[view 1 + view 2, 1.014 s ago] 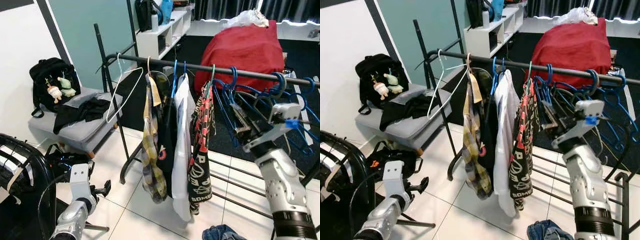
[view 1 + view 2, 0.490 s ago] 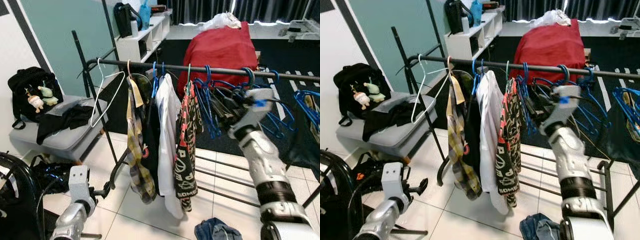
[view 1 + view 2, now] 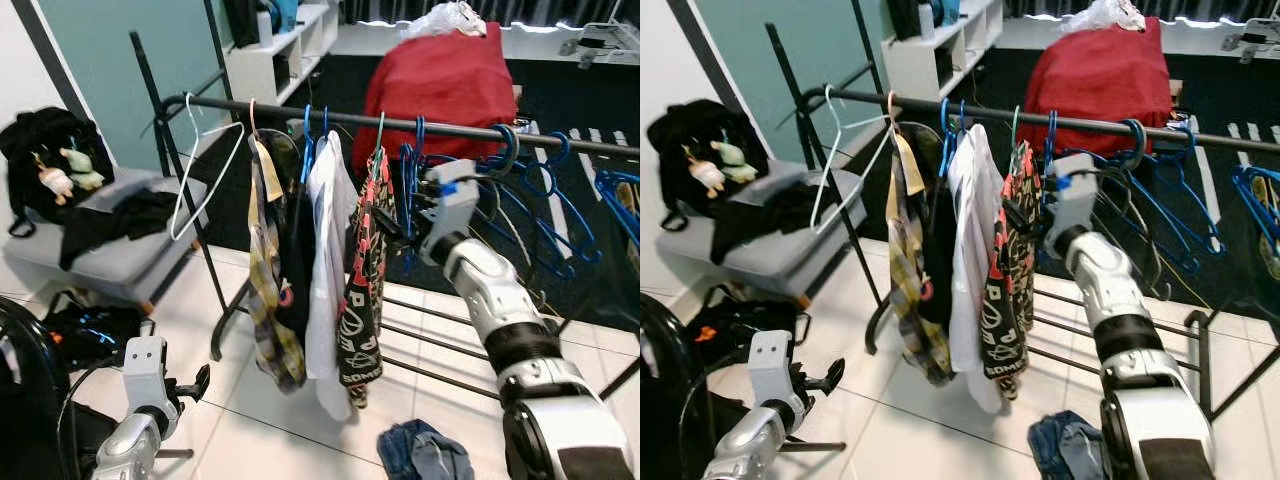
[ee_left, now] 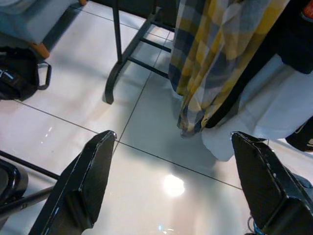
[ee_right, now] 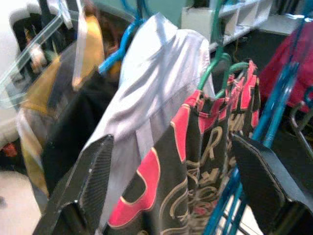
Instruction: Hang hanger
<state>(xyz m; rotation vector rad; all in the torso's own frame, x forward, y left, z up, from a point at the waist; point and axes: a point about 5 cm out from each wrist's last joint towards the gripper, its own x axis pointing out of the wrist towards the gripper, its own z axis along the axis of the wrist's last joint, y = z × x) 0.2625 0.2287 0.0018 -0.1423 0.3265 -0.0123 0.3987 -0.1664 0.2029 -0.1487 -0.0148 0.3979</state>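
Blue hangers hang bunched on the rail, upper right of frame. I hold the right gripper released and empty, facing the red-black shirt. Left gripper released, low over floor tiles.

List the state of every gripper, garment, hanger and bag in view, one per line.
right gripper: open, raised at the rail beside the black-and-red shirt.
left gripper: open, low over the floor tiles.
white shirt: hanging on a blue hanger.
black-and-red shirt: hanging on a green hanger.
plaid shirt: hanging.
white hanger: hanging bare.
blue hangers: hanging bare, bunched.
denim garment: crumpled on the floor.
black backpack: upright on the bench.
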